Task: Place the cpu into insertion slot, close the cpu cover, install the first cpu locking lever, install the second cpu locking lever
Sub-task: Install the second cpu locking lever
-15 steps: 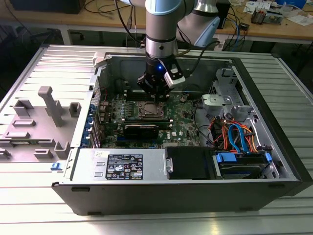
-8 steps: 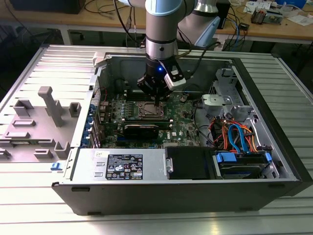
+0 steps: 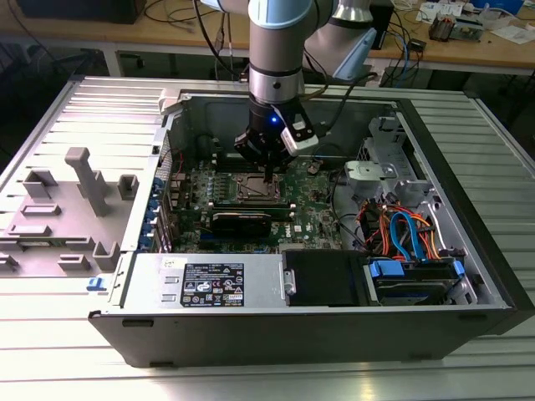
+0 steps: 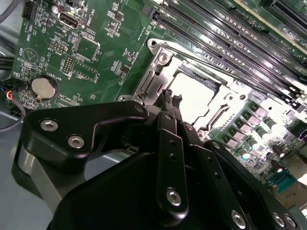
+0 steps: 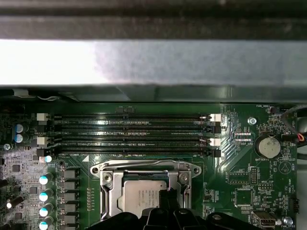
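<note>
Jaws look pressed together at the tip of your gripper (image 4: 171, 98), which sits low over the slot (image 5: 144, 191). You can see the cpu (image 5: 144, 199) already lying in the slot, with the cover (image 5: 111, 175) down around it. Push off-line here and the tip may skid onto the board (image 5: 249, 191), scraping parts beside the socket.
</note>
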Robot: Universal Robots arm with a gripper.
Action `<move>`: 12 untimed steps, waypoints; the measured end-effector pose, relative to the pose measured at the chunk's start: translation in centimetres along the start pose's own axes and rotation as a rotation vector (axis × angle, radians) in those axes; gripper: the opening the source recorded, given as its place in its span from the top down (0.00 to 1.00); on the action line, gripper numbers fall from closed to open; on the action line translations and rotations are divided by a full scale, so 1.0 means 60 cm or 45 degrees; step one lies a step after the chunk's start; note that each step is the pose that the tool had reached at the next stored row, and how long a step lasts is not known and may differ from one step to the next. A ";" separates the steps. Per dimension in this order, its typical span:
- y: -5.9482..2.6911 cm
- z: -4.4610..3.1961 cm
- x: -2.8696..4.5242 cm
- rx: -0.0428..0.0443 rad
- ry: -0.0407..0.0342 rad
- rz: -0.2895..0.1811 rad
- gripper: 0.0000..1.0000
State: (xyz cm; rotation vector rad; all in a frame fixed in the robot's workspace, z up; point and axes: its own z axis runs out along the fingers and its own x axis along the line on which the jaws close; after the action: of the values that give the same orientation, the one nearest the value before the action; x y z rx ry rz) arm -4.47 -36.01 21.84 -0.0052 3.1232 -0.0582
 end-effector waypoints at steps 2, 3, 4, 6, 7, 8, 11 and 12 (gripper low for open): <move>-0.003 0.000 0.000 0.000 -0.0001 0.000 0.89; -0.003 0.000 0.000 0.000 -0.0001 0.000 0.89; -0.003 0.000 0.000 0.000 -0.0001 0.000 0.89; -0.003 0.000 0.000 0.000 -0.0001 0.000 0.89; -0.003 0.000 0.000 0.000 -0.0001 0.000 0.89; -0.003 0.000 -0.001 0.000 -0.0001 0.000 0.89; -0.005 0.000 -0.001 0.001 0.0000 0.000 0.89; -0.005 0.000 -0.001 0.002 -0.0001 0.000 0.89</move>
State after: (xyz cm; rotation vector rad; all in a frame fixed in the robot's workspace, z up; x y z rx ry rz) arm -4.40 -36.32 21.87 -0.0050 3.1231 -0.0602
